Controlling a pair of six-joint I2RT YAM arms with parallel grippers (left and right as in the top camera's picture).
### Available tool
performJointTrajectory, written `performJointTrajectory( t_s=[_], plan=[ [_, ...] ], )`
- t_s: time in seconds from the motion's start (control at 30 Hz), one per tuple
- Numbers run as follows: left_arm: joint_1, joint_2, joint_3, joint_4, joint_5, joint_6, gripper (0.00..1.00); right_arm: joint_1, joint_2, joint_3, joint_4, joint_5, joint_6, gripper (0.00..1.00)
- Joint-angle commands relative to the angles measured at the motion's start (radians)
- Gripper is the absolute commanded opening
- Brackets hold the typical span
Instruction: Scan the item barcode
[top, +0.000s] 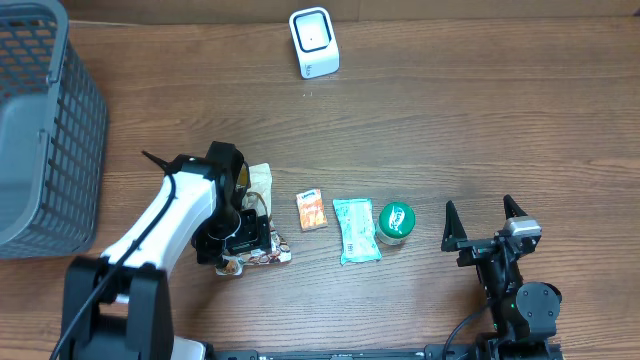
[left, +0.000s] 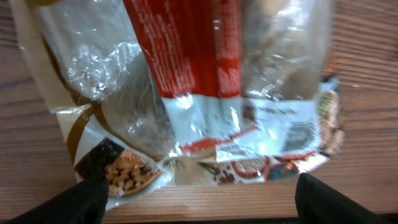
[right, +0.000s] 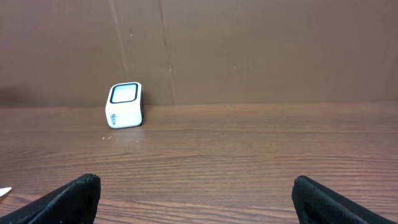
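Snack bag (left: 205, 93) lies near-left on the table (top: 450, 120) beneath the open left gripper (top: 237, 243). Risk: slick film slips or folds, hiding its label (left: 292, 127) from the far scanner (top: 314, 42). Right gripper (top: 480, 212) open.

Robotics test bench dressed as a shop checkout: a white barcode scanner (top: 314, 42) stands near the far edge of a wood-grain table (top: 450, 120), with a grey mesh shopping basket (top: 85, 140) at the left edge. An orange sachet (top: 312, 210), a teal pouch (top: 356, 230) and a green-lidded tub (top: 396, 222) lie in a row toward the near edge. There the left arm (top: 165, 220) and right arm (top: 515, 285) are mounted, and plain cardboard (right: 249, 50) forms the backdrop.
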Motion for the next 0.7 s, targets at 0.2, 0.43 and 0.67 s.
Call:
performJointTrajectory(
  t_s=[0.2, 0.43, 0.67],
  plan=[
    [-0.021, -0.258, -0.013, -0.005, -0.078, -0.109, 0.92, -0.002, -0.01, -0.011, 0.003, 0.008, -0.004, 1.0],
    [-0.068, -0.293, -0.132, 0.091, -0.082, -0.209, 0.04, -0.002, -0.01, -0.011, 0.002, 0.008, -0.005, 1.0],
    [-0.081, -0.293, -0.27, 0.206, -0.02, -0.21, 0.04, -0.002, -0.01, -0.011, 0.002, 0.008, -0.004, 1.0]
  ],
)
